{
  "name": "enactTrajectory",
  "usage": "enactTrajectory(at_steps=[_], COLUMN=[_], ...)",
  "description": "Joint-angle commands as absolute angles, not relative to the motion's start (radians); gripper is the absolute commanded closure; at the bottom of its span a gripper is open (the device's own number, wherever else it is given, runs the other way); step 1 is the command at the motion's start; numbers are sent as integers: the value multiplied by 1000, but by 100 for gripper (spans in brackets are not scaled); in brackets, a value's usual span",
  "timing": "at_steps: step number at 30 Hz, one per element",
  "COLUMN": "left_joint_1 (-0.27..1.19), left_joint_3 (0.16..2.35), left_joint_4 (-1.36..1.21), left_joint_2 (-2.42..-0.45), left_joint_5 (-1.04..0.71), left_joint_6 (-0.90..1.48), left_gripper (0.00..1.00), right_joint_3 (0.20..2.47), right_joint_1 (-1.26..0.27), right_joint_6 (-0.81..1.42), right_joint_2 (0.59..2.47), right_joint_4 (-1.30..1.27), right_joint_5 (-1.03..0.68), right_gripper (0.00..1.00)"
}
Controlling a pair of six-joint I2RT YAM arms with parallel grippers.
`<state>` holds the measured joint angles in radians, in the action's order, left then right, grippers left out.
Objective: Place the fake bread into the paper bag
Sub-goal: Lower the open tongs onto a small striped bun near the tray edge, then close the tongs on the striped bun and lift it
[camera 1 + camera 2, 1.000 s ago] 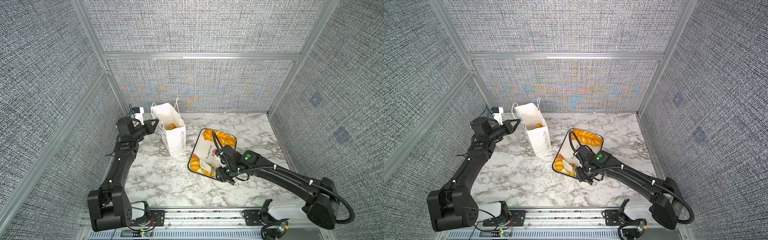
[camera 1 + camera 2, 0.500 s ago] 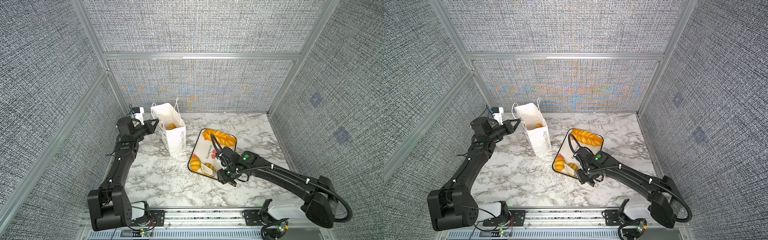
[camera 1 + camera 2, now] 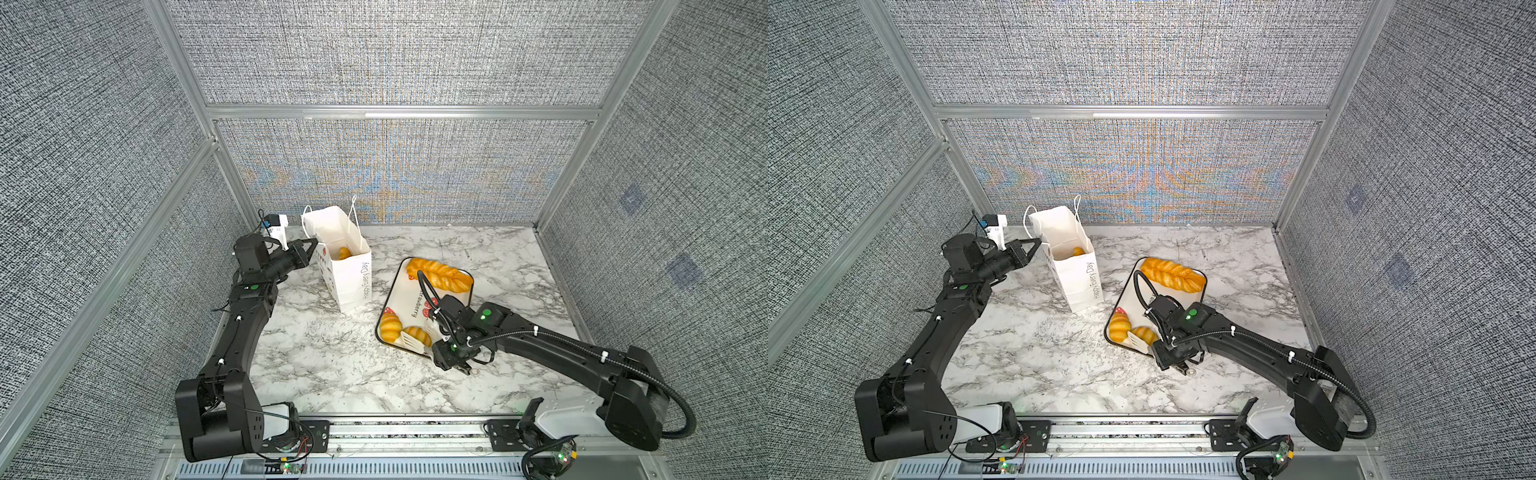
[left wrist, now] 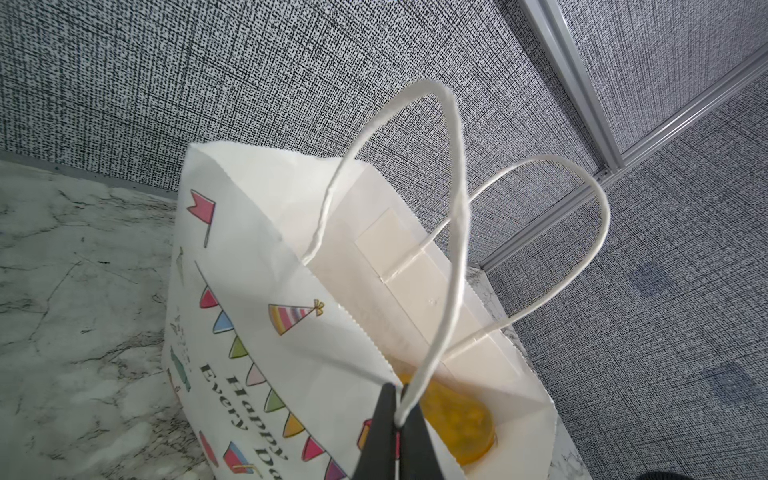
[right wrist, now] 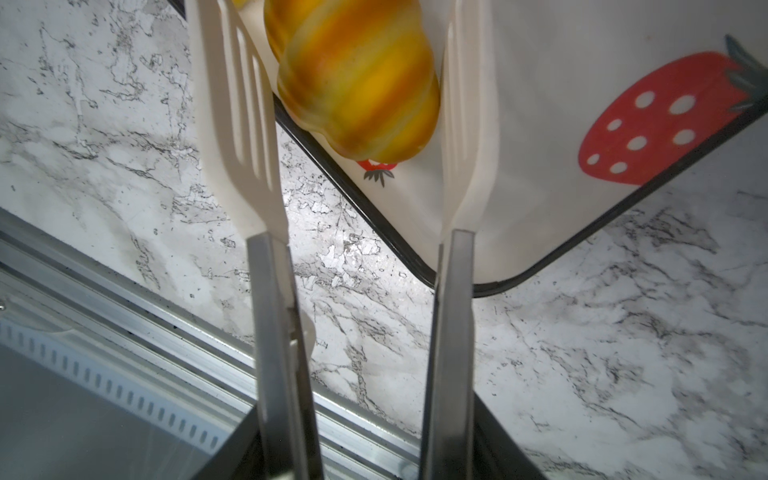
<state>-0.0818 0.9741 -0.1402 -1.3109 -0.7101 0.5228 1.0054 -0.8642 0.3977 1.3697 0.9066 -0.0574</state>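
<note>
1. Counting first, I see one paper bag (image 3: 349, 274), one strawberry-print tray (image 3: 402, 294), one pair of white slotted tongs (image 3: 412, 343) and two black arms.
2. Three pieces of the fake bread sit on the tray in both top views. One long braided loaf (image 3: 440, 274) lies across its far end. A croissant (image 3: 390, 326) sits at its near end, and a second croissant (image 3: 417, 334) is just beside it.
3. One more orange piece (image 3: 344, 252) shows down inside the bag. The bag stands upright on the marble table (image 3: 332, 365), left of the tray and apart from it.
4. The bag's walls hide most of its inside, so I can't count what else lies there. In the left wrist view the orange lump (image 4: 453, 419) is blurred and partly covered by the black fingers. The right arm covers the tray's near corner in both top views. I can make out that arm's fingers in the right wrist view.
5. The left gripper (image 4: 397, 399) is pressed together, pinching the bag's nearer cord handle (image 4: 454, 249) just above the rim.
6. The right gripper (image 3: 441, 354) is clamped on the tongs' steel arms, and the tongs stand partway spread.
7. In the right wrist view the two tong blades (image 5: 237, 124) flank the second croissant (image 5: 361, 91) closely. One blade is over the tray (image 5: 540, 124) and one crosses its black rim, with its tip over the tray too. I can't tell whether either blade presses the pastry.
</note>
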Motion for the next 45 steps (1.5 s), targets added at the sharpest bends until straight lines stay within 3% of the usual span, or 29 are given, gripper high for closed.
enactTrajectory(at_steps=[1, 25, 45], left_joint_1=[-83, -84, -84], left_joint_3=[973, 973, 975], left_joint_4=[-161, -158, -155], left_joint_2=[-1312, -1316, -1314], left_joint_5=[-723, -721, -718], left_joint_6=[519, 517, 512], left_gripper=[100, 100, 99], right_joint_3=[1002, 1025, 1133], right_joint_1=[-867, -863, -846], right_joint_6=[395, 412, 423], right_joint_2=[1370, 1334, 1304], right_joint_4=[895, 875, 888], right_joint_5=[-62, 11, 94], right_gripper=[44, 60, 61])
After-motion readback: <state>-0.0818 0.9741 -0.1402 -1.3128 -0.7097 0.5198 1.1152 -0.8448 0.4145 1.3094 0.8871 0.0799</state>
